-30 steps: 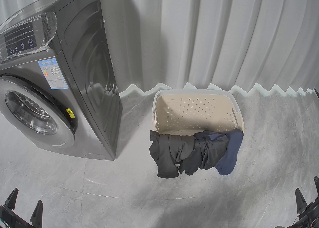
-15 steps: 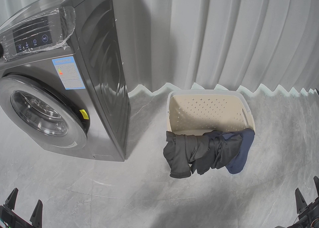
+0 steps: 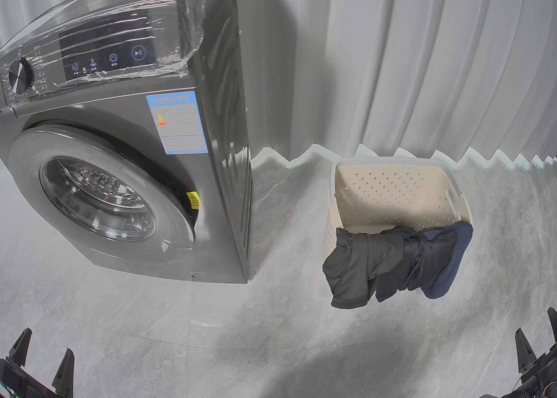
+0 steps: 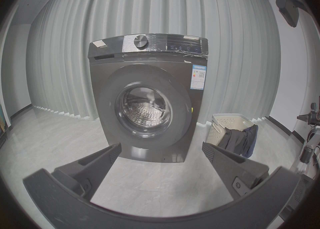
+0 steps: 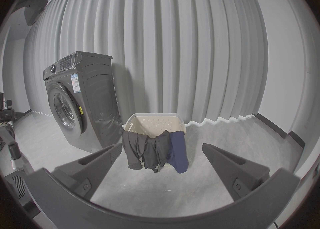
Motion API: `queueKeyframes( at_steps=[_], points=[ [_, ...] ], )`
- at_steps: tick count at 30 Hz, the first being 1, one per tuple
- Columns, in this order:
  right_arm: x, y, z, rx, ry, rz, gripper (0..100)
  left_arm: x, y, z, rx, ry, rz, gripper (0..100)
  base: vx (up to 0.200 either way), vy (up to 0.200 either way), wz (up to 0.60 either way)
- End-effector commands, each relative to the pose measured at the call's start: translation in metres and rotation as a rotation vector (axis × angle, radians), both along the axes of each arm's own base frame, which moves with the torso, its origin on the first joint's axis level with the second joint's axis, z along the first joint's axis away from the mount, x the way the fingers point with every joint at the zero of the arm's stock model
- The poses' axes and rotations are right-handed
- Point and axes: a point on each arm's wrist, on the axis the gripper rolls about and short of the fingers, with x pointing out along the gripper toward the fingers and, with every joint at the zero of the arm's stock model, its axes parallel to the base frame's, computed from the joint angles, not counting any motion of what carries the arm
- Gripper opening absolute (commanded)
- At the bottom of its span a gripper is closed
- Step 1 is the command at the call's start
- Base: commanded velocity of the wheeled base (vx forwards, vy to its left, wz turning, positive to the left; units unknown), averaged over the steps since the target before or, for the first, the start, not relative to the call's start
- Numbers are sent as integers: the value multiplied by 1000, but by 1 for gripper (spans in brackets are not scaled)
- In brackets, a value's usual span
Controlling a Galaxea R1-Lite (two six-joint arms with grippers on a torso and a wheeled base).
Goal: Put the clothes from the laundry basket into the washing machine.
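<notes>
Curtain (image 3: 406,39) backs the washing machine (image 3: 220,126), door (image 3: 98,196) shut, and laundry basket (image 3: 390,162), dark clothes (image 3: 377,263) draped over its rim; left gripper (image 4: 160,146) and right gripper (image 5: 160,146) gape empty.

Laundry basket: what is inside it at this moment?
The laundry basket shows bare cream walls inside. Over its near rim hang dark grey clothes and a navy garment. They hide the near part of its bottom.

Dark grey washing machine (image 3: 223,126), cream star-perforated laundry basket (image 3: 394,196), charcoal and navy clothes (image 3: 389,260)
</notes>
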Motion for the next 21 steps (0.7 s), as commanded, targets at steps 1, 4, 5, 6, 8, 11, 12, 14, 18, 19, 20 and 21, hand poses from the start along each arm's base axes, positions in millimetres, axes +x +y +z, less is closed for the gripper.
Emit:
queueKeyframes(
  at_steps=[1, 4, 5, 6, 8, 11, 12, 14, 18, 19, 20, 21],
  points=[
    [0, 0, -5, 0, 1, 1, 100, 0, 0, -4, -1, -3, 1, 100, 0, 200, 0],
    [0, 0, -5, 0, 0, 1, 100, 0, 0, -4, -1, -3, 1, 100, 0, 200, 0],
    [0, 0, -5, 0, 0, 1, 100, 0, 0, -4, -1, -3, 1, 100, 0, 200, 0],
    [0, 0, -5, 0, 0, 1, 100, 0, 0, -4, -1, -3, 1, 100, 0, 200, 0],
    [0, 0, -5, 0, 1, 1, 100, 0, 0, -4, -1, -3, 1, 100, 0, 200, 0],
    [0, 0, -5, 0, 0, 1, 100, 0, 0, -4, -1, -3, 1, 100, 0, 67, 0],
    [0, 0, -5, 0, 0, 1, 100, 0, 0, -4, -1, -3, 1, 100, 0, 0, 0],
    [0, 0, -5, 0, 0, 1, 100, 0, 0, -4, -1, -3, 1, 100, 0, 0, 0],
    [0, 0, -5, 0, 0, 1, 100, 0, 0, -4, -1, -3, 1, 100, 0, 0, 0],
    [0, 0, -5, 0, 0, 1, 100, 0, 0, -4, -1, -3, 1, 100, 0, 0, 0],
    [0, 0, -5, 0, 0, 1, 100, 0, 0, -4, -1, -3, 1, 100, 0, 0, 0],
    [0, 0, -5, 0, 1, 1, 100, 0, 0, -4, -1, -3, 1, 100, 0, 0, 0]
  ],
)
